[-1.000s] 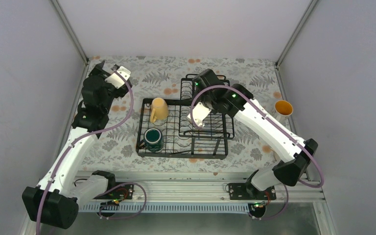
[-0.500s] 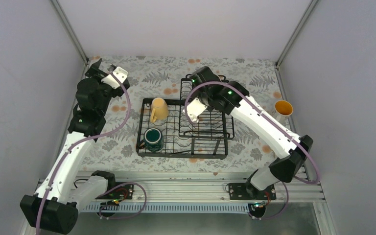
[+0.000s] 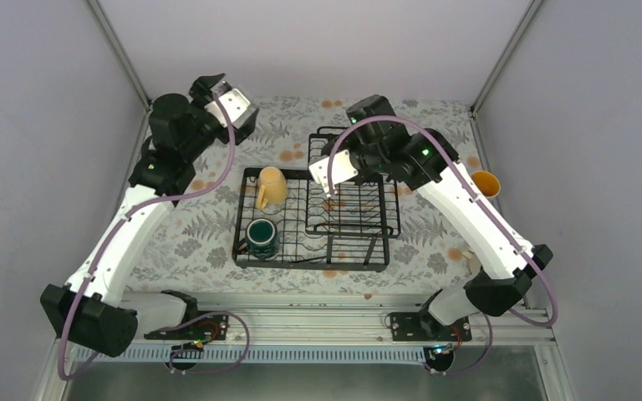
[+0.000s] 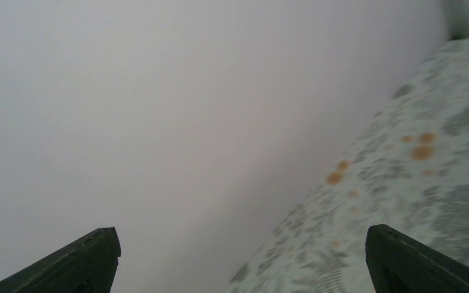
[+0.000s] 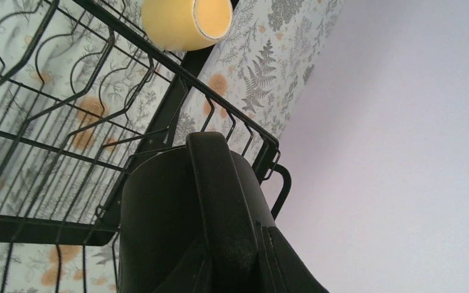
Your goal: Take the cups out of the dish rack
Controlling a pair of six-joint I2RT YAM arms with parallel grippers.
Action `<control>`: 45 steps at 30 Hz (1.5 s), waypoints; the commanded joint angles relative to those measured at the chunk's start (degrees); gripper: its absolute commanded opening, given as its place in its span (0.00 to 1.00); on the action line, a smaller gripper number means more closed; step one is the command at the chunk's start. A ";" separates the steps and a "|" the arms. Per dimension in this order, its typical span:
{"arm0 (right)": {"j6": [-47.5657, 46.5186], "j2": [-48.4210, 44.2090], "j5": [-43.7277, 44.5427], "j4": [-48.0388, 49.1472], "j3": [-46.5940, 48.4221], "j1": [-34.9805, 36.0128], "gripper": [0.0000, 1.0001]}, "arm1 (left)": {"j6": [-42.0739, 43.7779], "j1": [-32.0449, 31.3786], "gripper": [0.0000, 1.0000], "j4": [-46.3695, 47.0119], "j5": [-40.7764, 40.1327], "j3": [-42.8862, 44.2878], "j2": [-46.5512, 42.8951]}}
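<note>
My right gripper (image 5: 235,256) is shut on the handle of the black mug (image 5: 159,226) and holds it above the black wire dish rack (image 5: 159,131). In the top view this gripper (image 3: 328,189) hangs over the middle of the rack (image 3: 382,266), and the black mug is hard to tell from the wires. The pale yellow mug (image 3: 272,185) lies in the rack's back left, also in the right wrist view (image 5: 183,21). The dark teal mug (image 3: 261,236) stands at the rack's front left. My left gripper (image 3: 247,124) is open, empty and raised near the back wall (image 4: 241,244).
The tall white mug with orange inside (image 3: 485,184) stands on the fern-patterned table (image 3: 192,242) to the right of the rack, behind my right arm. Grey walls close in the left, back and right. The cream-white mug is not clearly in view.
My left arm has swung up and to the right, from the back left corner toward the back wall. My right wrist has risen and pulled back over the rack.
</note>
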 commanded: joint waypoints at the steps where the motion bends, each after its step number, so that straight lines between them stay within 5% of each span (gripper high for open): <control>1: 4.28 -2.95 -4.37 1.88 4.68 -2.18 0.04 | -0.51 -2.39 1.00 -1.87 14.53 2.35 2.65; 13: 14.12 -2.13 -22.94 1.12 14.65 -11.18 0.04 | 3.75 -8.29 1.00 4.74 25.02 2.67 10.99; 25: 21.45 1.21 -32.59 4.29 17.27 -13.28 0.04 | -6.47 -12.41 0.98 6.57 32.23 16.00 21.05; 35: 24.64 1.85 -35.79 8.38 15.20 -16.99 0.04 | -12.66 -12.54 0.70 3.63 41.23 19.02 22.28; 38: 24.49 1.64 -35.35 10.12 12.10 -17.39 0.04 | -15.57 -12.54 0.36 4.44 43.67 19.43 22.27; 39: 24.64 1.51 -35.05 11.25 11.10 -17.44 0.04 | -16.63 -12.52 0.33 4.77 44.39 19.52 22.37; 45: 26.39 1.15 -35.74 17.14 5.92 -18.44 0.04 | -17.92 -12.53 0.33 3.60 46.77 20.77 22.64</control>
